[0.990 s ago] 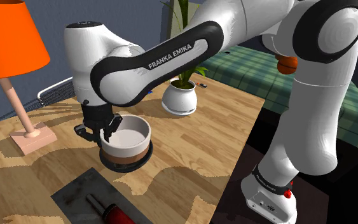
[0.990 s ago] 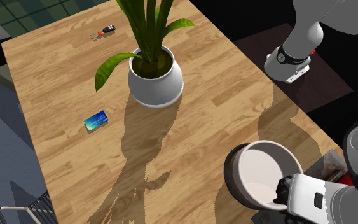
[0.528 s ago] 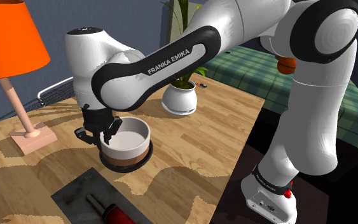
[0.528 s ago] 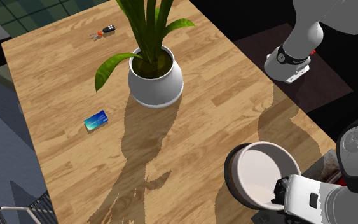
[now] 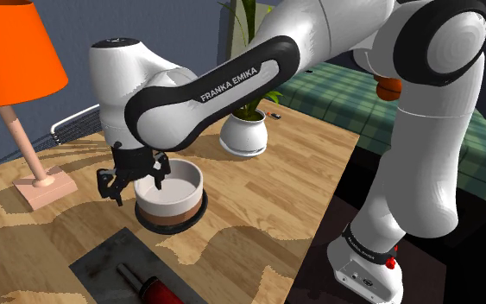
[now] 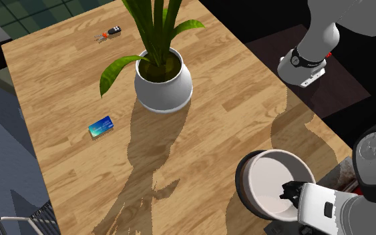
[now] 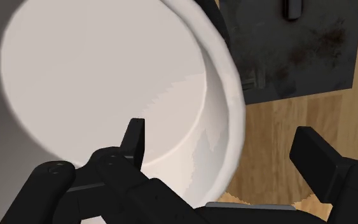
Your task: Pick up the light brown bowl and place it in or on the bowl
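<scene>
Claw: the claw point(image 5: 135, 184) is open, its fingers spread astride the wall of the light brown bowl point(image 5: 176, 186), one inside and one outside; neither clearly presses it.
Bowl: white inside with a brown band low down, upright, seated in the dark bowl point(image 5: 199, 212).
Relation: the rim runs directly between the fingers, so straight up looks like the free way out; the bowl is round, with no long axis.
Stage: placing appears done, the retreat not yet.
Worktop: a pale wooden worktop point(image 5: 258, 199); dark mat point(image 5: 103, 259) just beside, potted plant point(image 5: 243, 134) well apart, orange lamp point(image 5: 8, 52) at the shoulder view's left.
Room: green plaid bed point(image 5: 353, 95) beyond.
</scene>
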You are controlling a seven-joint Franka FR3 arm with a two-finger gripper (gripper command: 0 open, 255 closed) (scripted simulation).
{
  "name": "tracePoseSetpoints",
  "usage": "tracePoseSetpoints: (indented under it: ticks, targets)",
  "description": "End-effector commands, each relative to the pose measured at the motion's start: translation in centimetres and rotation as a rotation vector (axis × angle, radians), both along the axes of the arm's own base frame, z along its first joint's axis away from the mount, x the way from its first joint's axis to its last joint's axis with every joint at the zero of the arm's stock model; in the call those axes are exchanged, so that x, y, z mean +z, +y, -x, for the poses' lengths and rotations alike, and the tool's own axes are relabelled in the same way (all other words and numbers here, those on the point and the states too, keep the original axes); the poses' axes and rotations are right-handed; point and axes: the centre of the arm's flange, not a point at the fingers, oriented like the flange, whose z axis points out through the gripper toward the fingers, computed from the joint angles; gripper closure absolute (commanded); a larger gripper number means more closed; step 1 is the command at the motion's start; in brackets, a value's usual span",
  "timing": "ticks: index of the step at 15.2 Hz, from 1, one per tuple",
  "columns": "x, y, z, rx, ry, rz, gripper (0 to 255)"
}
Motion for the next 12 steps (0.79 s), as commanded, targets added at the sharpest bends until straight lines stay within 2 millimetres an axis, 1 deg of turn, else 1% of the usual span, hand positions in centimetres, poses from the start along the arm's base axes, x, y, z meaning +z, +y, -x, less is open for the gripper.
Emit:
tracePoseSetpoints:
  ticks: [1,4,12]
  targets:
    - [1.3,0.0,0.0,0.0,0.0,0.0,0]
    - [5.0,-0.1,0.1,0.0,0.0,0.0,0]
    - [5.0,-0.1,0.1,0.0,0.0,0.0,0]
